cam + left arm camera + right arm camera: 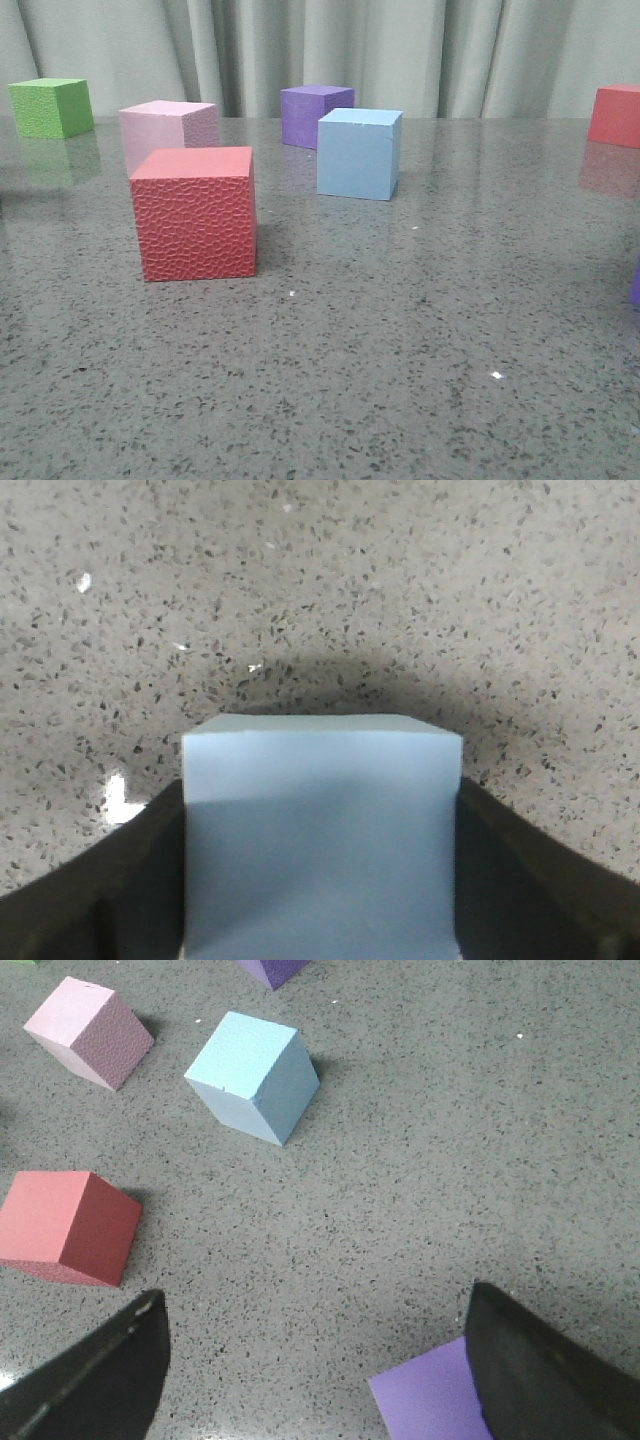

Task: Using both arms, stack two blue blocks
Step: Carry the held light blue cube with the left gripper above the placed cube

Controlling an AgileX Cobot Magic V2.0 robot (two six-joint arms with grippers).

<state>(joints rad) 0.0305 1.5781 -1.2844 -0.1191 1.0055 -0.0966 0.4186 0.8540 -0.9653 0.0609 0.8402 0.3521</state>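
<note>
My left claw [320, 880] holds a light blue foam cube [320, 830], a dark finger [110, 880] pressed against each side, above the speckled grey tabletop [400, 600]; the shadow under it suggests it is lifted, not resting. My right claw [315, 1370] is spread wide and holds nothing, its fingers [90, 1375] hanging over the table near a purple cube [425, 1400] that partly hides behind one finger. The other blue block [359, 153] sits in the middle of the table toward the far edge, upright, just in front of a second purple cube [316, 115] and well apart from the pebbled red cube [194, 213] and the pink cube [167, 130] on its left. A green cube [51, 106] is at the far left corner, another red cube [615, 115] at the far right edge. Neither arm shows in the front view, so I cannot tell how far my held block is from its target. Risks as I judge them: foam squeezes, so a tight grip could make the cube spring or tilt on release and land crooked on the lower block; a skewed placement would slide off. My right claw is nearer the purple cube than the blue one, so closing here would grab the wrong colour or knock it. Reaching for the table block could also bump the purple cube behind it.
</note>
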